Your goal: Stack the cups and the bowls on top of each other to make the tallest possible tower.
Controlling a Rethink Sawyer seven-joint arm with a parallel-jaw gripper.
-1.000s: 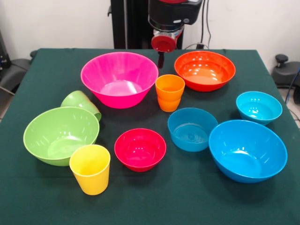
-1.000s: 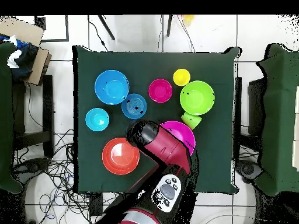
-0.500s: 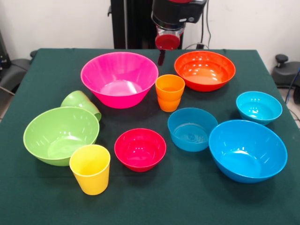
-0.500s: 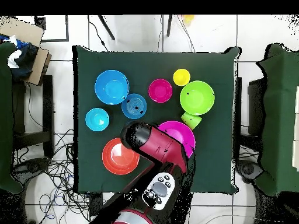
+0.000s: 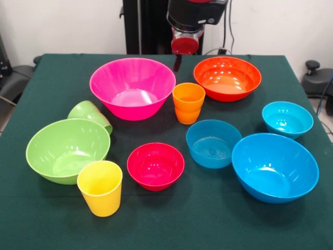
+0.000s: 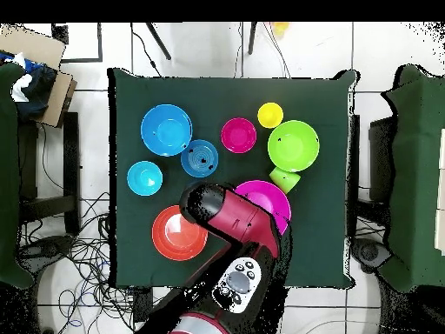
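Note:
All cups and bowls are on the green table [image 5: 156, 229]. The orange cup [image 5: 188, 102] is upright between the large pink bowl [image 5: 132, 86] and the orange bowl [image 5: 227, 78]. The yellow cup [image 5: 100, 187] is upright at the front. The green cup [image 5: 91, 114] lies on its side against the light green bowl [image 5: 67, 150]. The red bowl [image 5: 155, 165] sits near the middle; two smaller blue bowls [image 5: 213, 143] [image 5: 287, 119] and the large blue bowl [image 5: 274, 166] sit right of centre. My gripper [image 5: 178, 62] hangs above the table behind the orange cup, holding nothing. In the overhead view my arm [image 6: 204, 202] hides the orange cup.
The black pedestal [image 5: 143, 26] stands behind the table's far edge. Chairs [image 6: 417, 174] and cables surround the table in the overhead view. Bare cloth lies along the table's front edge and near the far corners.
My gripper has shifted slightly toward the orange bowl. No cup or bowl has moved.

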